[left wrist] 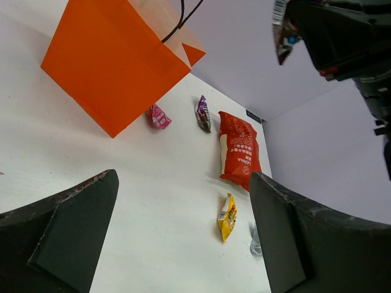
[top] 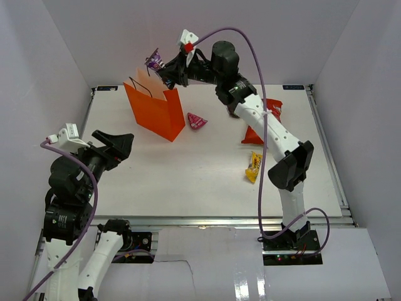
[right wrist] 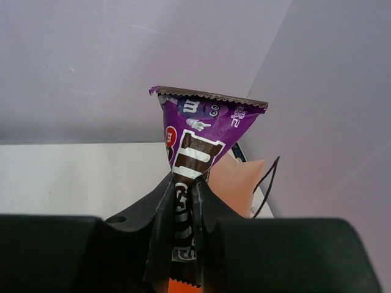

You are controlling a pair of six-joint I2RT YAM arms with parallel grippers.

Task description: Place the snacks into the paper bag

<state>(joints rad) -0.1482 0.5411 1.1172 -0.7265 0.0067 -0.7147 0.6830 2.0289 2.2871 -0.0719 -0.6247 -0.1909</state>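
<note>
The orange paper bag (top: 153,111) stands upright at the back left of the table. My right gripper (top: 165,69) is shut on a purple sweet (top: 154,61) and holds it just above the bag's open top. In the right wrist view the purple sweet (right wrist: 201,131) is pinched in the right gripper (right wrist: 185,201), with the bag's pale inside (right wrist: 235,183) below. My left gripper (top: 120,143) is open and empty, low at the near left. A magenta sweet (top: 197,120), a red crisp bag (top: 268,113) and a yellow sweet (top: 253,167) lie on the table.
The left wrist view shows the orange bag (left wrist: 116,61), a pink sweet (left wrist: 159,117), another purple sweet (left wrist: 203,113), the red crisp bag (left wrist: 238,149), the yellow sweet (left wrist: 227,217) and a silver-grey sweet (left wrist: 255,241). White walls enclose the table on three sides.
</note>
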